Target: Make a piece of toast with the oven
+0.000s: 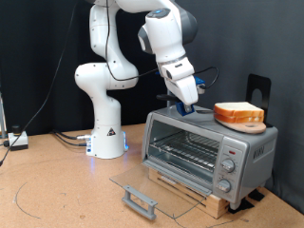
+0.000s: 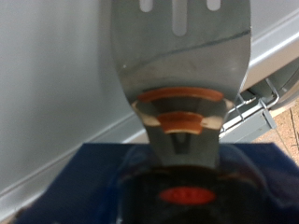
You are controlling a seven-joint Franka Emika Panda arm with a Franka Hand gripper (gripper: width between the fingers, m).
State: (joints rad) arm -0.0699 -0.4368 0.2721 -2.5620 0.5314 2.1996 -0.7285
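The toaster oven [image 1: 207,152] sits on a wooden board at the exterior view's right, its glass door [image 1: 147,190] swung fully down and lying flat in front of it, the grey bar handle [image 1: 139,200] nearest the camera. The wire rack [image 1: 185,150] inside shows through the opening, and two round knobs [image 1: 227,168] stand on the panel at the exterior view's right. On the oven's roof rest two stacked orange-crusted bread slices [image 1: 239,112] on a round tan board [image 1: 243,123]. The white arm reaches down from the exterior view's top, and the gripper [image 1: 188,104] hovers just above the roof's rear left part, beside those slices. In the wrist view a metal spatula blade [image 2: 182,47] with slots runs away from the camera, with orange rings [image 2: 180,107] at its neck and a dark blue body [image 2: 177,182] below; the fingers are clenched on it. The oven's silver edge and rack show beyond the blade.
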